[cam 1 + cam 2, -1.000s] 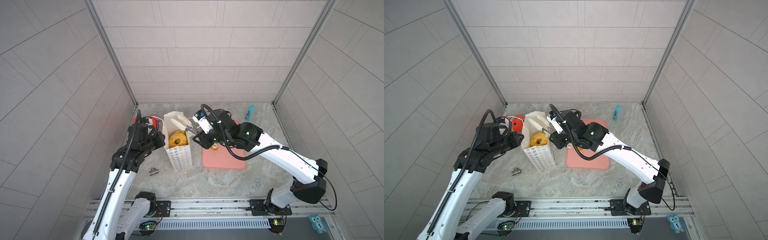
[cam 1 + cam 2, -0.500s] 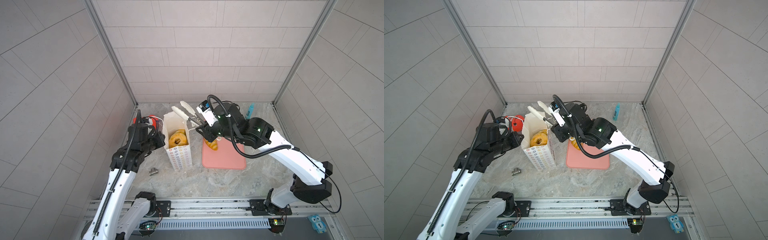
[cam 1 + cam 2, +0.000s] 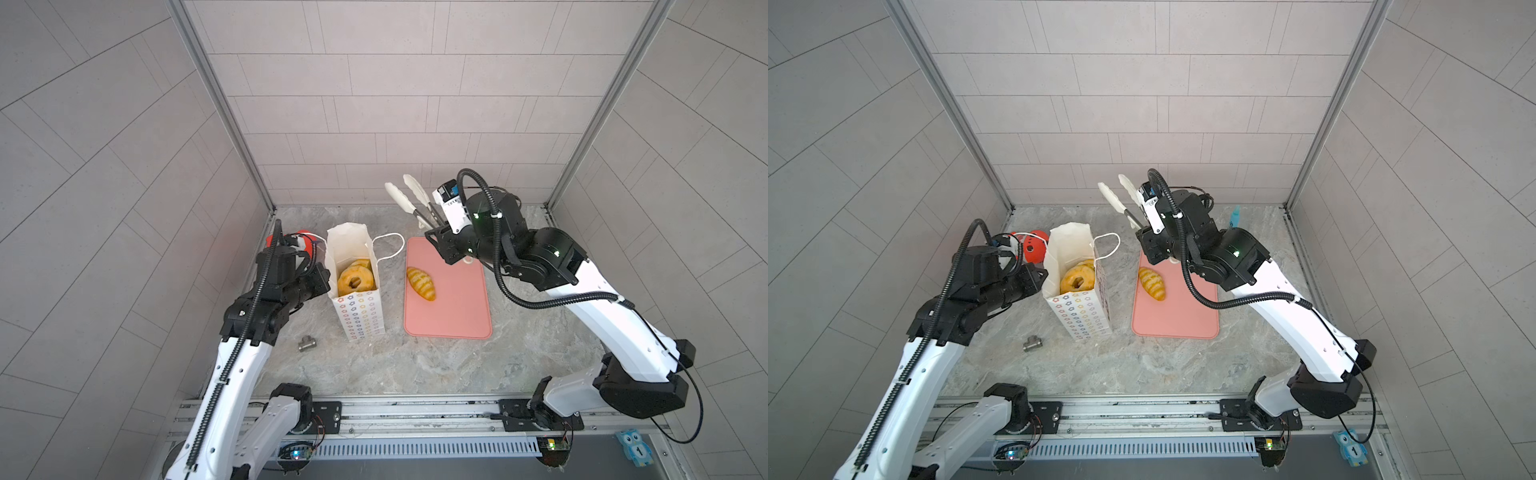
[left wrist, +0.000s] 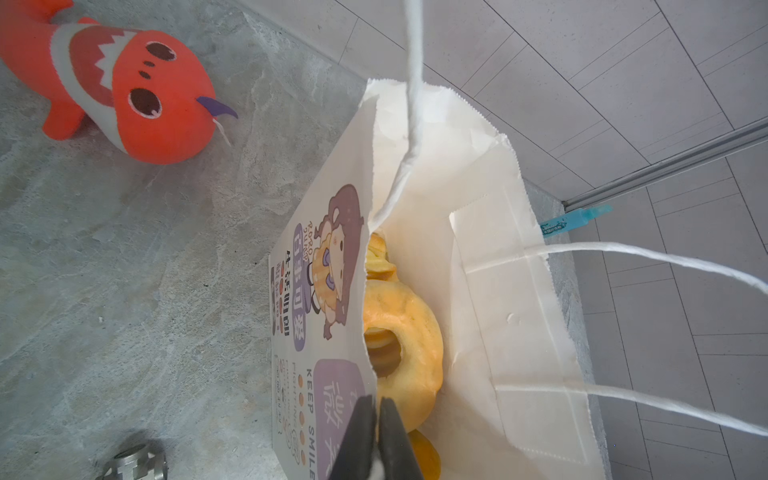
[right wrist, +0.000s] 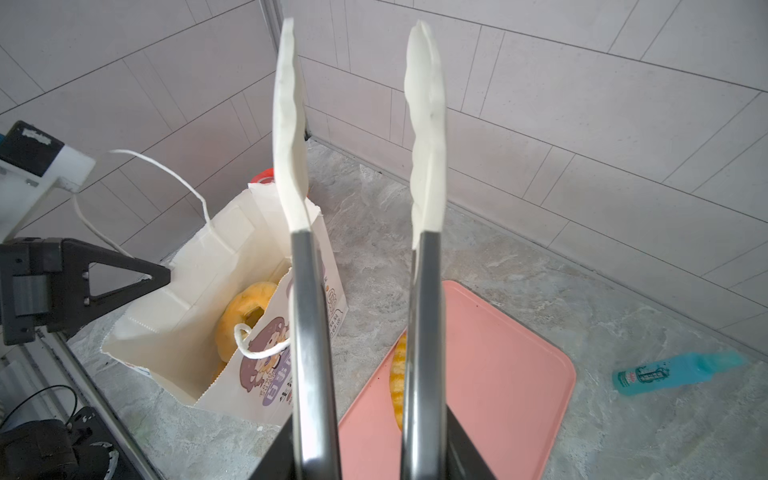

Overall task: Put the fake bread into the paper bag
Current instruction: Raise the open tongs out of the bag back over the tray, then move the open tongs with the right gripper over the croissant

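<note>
The paper bag [image 3: 359, 316] was seen standing upright on the surface [image 3: 415, 365] with its mouth open. Its printed face was pinched at the rim by the left tool [image 4: 376, 419], whose fingers were closed tight on the paper. Inside the bag a ring donut [image 3: 354, 280] was shown lying on top, with more yellow bread partly hidden beneath it. One ridged roll [image 3: 420, 283] was found outside the bag, lying on the edge of the pink tray [image 3: 453, 307] nearest the bag. The tray was laid flat just beside the bag. A pair of tongs [image 5: 309, 332] was gripped by its metal arms in the right tool [image 5: 370, 453], which was held raised above the far end of the tray. The white tips were spread apart with nothing between them. A red plush fish [image 4: 137, 95] was seen beyond the left arm, a small metal fitting [image 3: 306, 343] near the bag's base, and a blue bottle [image 5: 673, 372] by the back wall.
</note>
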{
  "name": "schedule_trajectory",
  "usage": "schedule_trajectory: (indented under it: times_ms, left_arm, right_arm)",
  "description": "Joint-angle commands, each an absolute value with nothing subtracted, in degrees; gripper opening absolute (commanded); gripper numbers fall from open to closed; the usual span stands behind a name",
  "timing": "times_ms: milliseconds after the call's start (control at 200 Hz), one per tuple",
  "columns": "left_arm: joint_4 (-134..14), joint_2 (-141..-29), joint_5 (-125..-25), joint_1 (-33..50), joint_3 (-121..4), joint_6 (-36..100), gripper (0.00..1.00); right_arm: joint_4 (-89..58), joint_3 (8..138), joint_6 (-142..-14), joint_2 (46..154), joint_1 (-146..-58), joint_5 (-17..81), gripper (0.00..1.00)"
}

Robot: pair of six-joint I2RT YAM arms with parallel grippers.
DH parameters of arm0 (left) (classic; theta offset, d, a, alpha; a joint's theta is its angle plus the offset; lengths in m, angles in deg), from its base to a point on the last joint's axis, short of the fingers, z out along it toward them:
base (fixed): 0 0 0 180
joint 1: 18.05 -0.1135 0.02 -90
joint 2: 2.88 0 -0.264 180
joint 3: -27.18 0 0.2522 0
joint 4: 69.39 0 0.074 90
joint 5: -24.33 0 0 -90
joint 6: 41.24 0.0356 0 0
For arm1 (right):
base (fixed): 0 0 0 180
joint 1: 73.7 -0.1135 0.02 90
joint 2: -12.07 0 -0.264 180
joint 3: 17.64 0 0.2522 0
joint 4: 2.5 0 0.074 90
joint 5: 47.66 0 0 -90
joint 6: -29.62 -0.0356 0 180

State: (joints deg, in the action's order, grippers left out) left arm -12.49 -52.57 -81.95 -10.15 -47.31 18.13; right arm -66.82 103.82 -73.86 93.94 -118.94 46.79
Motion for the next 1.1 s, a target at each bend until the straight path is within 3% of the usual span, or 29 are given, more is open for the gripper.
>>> schedule_trajectory:
  times_ms: [0,430,1096]
  left_arm:
    - [-12.70,-52.40,-81.89,-10.14,-47.58,18.22,0.09]
    - [-12.69,-52.32,-81.85,-10.18,-47.58,18.20,0.09]
    - [-12.83,-52.35,-81.86,-10.18,-47.40,18.33,0.09]
  right_arm:
    - [-66.14,102.73,-73.70,91.64,-116.93,47.26,0.43]
    - [-66.45,93.96,-75.58,88.98,-107.35,44.89,0.43]
    - [-67.22,79.68,-76.05,90.98,-107.37,43.49,0.41]
